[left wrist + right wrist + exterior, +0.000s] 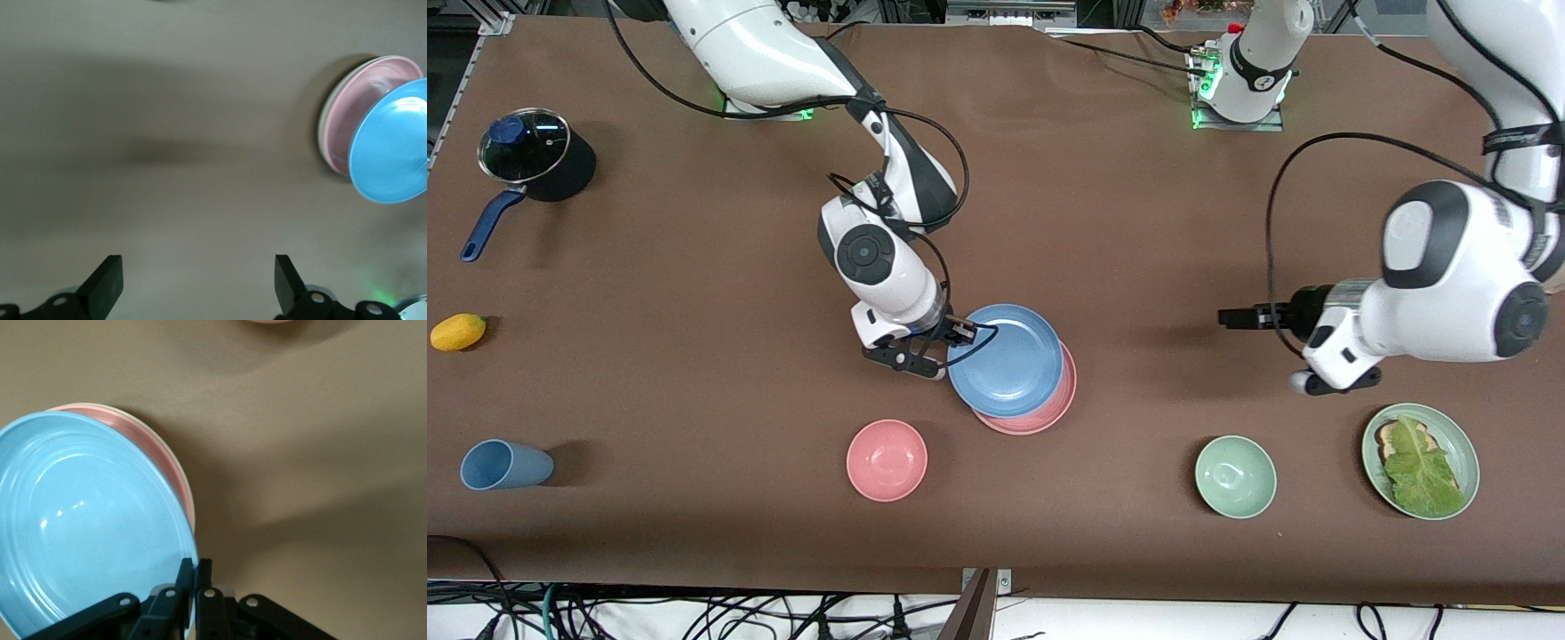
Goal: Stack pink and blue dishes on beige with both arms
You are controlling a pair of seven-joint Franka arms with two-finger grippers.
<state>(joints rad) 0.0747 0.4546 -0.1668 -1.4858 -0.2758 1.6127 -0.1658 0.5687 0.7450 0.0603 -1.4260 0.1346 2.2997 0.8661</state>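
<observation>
My right gripper [957,334] [197,568] is shut on the rim of the sky blue plate [1005,360] [87,520] [393,143], at the edge toward the right arm's end of the table. The blue plate hangs tilted over the pink plate [1052,411] [157,450] [360,107] and covers most of it. The pink plate lies on the beige plate [181,472] [321,127], of which only a thin pale rim shows. My left gripper [1232,317] [199,267] hovers open and holding nothing over bare table, toward the left arm's end.
A small pink bowl [887,460] and a pale green bowl [1234,476] sit nearer the front camera. A green plate [1371,455] carries bread and lettuce. A blue cup [505,465], a yellow fruit [458,332] and a lidded pot [525,147] stand at the right arm's end.
</observation>
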